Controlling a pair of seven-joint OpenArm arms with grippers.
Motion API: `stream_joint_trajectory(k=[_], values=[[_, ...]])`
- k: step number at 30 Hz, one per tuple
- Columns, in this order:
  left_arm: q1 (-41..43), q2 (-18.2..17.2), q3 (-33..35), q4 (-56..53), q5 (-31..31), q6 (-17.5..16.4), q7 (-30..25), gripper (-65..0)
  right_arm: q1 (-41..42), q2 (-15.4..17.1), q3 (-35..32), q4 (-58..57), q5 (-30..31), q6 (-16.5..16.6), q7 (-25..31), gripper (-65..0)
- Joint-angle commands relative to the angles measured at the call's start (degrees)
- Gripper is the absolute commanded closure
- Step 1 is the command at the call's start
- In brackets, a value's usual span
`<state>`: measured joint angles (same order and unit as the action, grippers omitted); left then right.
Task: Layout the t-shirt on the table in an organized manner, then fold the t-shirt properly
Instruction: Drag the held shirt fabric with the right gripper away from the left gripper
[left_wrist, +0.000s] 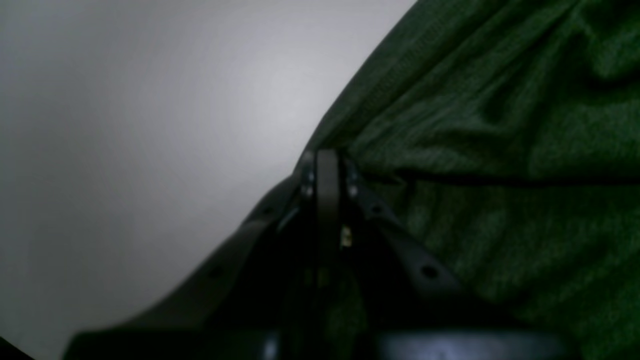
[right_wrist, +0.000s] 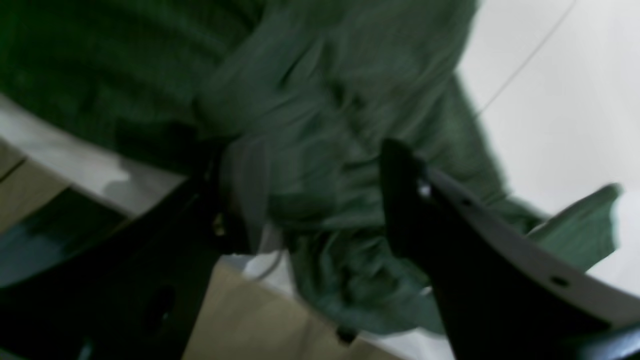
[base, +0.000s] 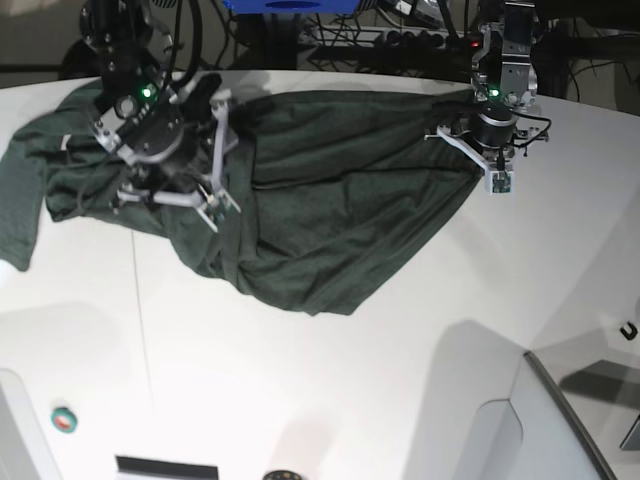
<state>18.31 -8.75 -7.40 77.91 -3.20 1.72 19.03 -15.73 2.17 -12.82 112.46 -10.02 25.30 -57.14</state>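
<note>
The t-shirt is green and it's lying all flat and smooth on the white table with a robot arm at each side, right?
Not quite. The t-shirt is green and on the white table with an arm at each side, but it isn't flat and smooth. The base view shows it bunched and wrinkled, with deep creases across the middle, and the right wrist view shows crumpled folds too.

My two arms are mostly black and silver metal, with bundles of black cable looping off the upper joints. Each one has a small green LED lit near the wrist. The left pincer (left_wrist: 327, 172) has slim dark fingers with little silver screws at the tips and round holes punched along the sides. The right pincer (right_wrist: 320, 200) looks the same: black fingers, pale grey inner faces, holes down the edge.
</note>
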Motion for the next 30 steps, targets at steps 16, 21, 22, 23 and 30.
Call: stream_joint_trajectory(k=[16,21,22,23,30], values=[[1.26,0.18,0.15,-0.41,-0.01,0.0,4.93,0.0,24.65,-3.71,10.93,-31.81,0.31,-0.29,10.6,-34.1],[1.87,0.09,0.06,-0.41,-0.01,0.0,4.93,0.0,26.67,-3.63,13.21,-40.42,0.31,-0.29,14.9,-33.9],[1.96,0.09,0.06,-0.06,-0.01,0.0,4.84,0.0,26.67,-3.63,13.74,-41.39,0.31,-0.29,15.87,-33.5],[2.13,0.09,0.06,0.46,-0.01,0.0,4.84,0.0,26.67,-3.63,14.18,-42.0,0.31,-0.29,16.75,-31.2],[2.84,0.09,0.06,2.93,0.08,0.0,5.11,0.0,26.58,-3.63,14.8,-41.65,0.22,-0.29,17.1,0.0]])
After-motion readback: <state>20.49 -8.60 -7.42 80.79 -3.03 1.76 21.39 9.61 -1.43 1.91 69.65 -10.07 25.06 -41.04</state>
